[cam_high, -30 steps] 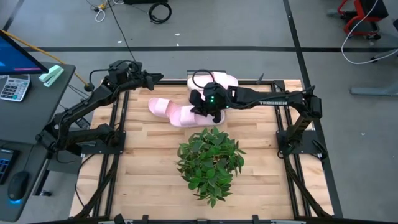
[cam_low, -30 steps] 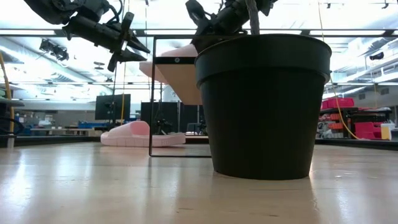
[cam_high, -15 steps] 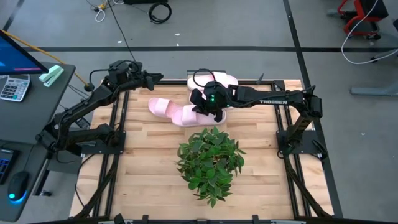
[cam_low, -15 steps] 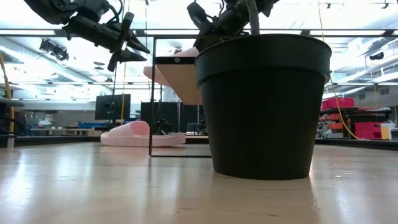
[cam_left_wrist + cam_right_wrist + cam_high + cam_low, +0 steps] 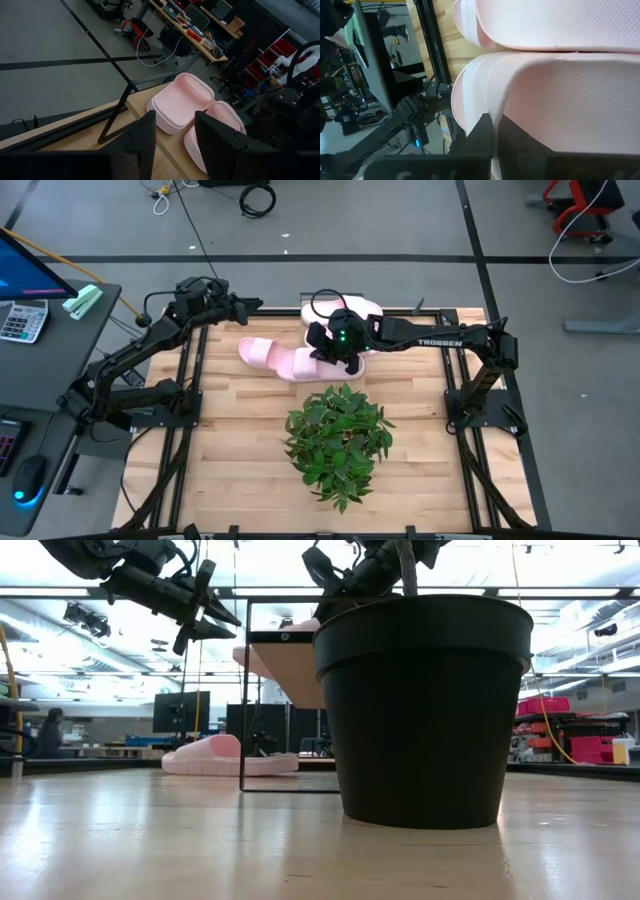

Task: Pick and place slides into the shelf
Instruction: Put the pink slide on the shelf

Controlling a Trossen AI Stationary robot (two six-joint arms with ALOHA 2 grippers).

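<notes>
Big black pot (image 5: 425, 710) up front, pink slide (image 5: 228, 756) flat on the table (image 5: 150, 840) behind.

A grey floor (image 5: 330, 225) crossed by dark lines is seen; a desk (image 5: 40, 330) with calculator (image 5: 22, 320) stands beside the table.

Leafy green plant (image 5: 338, 442) in black pot (image 5: 425, 705) mid-table on butcher-block table (image 5: 240, 440). Calculator (image 5: 22, 320) and monitor (image 5: 30, 265) on side desk at left. Red chair (image 5: 580, 205) on floor, far right.
</notes>
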